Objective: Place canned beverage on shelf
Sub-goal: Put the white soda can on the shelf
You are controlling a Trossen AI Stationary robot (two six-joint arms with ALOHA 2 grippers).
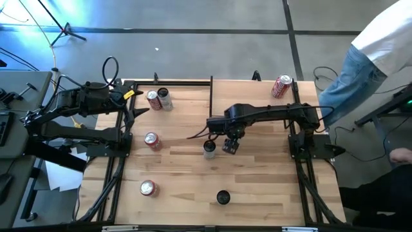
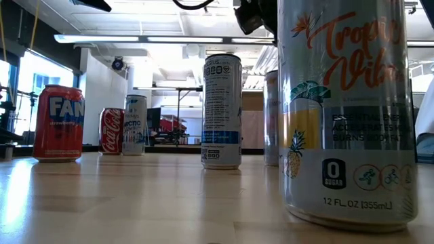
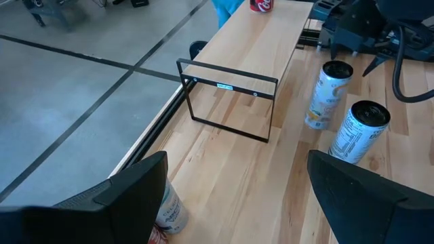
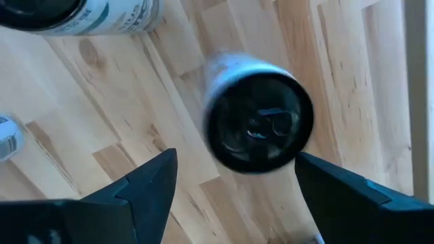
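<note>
A tall white can with a black top (image 1: pixel 209 148) stands upright on the tabletop near the middle; it also shows in the low view (image 2: pixel 222 112). My right gripper (image 1: pixel 222 145) hangs over it, pointing down and open. In the right wrist view its fingers (image 4: pixel 146 183) stand on either side of the can's top (image 4: pixel 258 125) and above it, touching nothing. The shelf (image 1: pixel 257 93), a light-wood board on a thin black frame (image 3: pixel 230 102), stands at the far right with a red can (image 1: pixel 281 86) on it. My left gripper (image 3: pixel 237 203) waits open at the left edge.
A pineapple-printed can (image 1: pixel 223 197) stands near the front edge, close to the low camera (image 2: pixel 346 115). Red cans (image 1: pixel 152 140) (image 1: pixel 149 187) stand at the left. A red and a white can (image 1: pixel 159 98) stand at the far left by my left gripper. A person (image 1: pixel 367 58) stands beyond the right corner.
</note>
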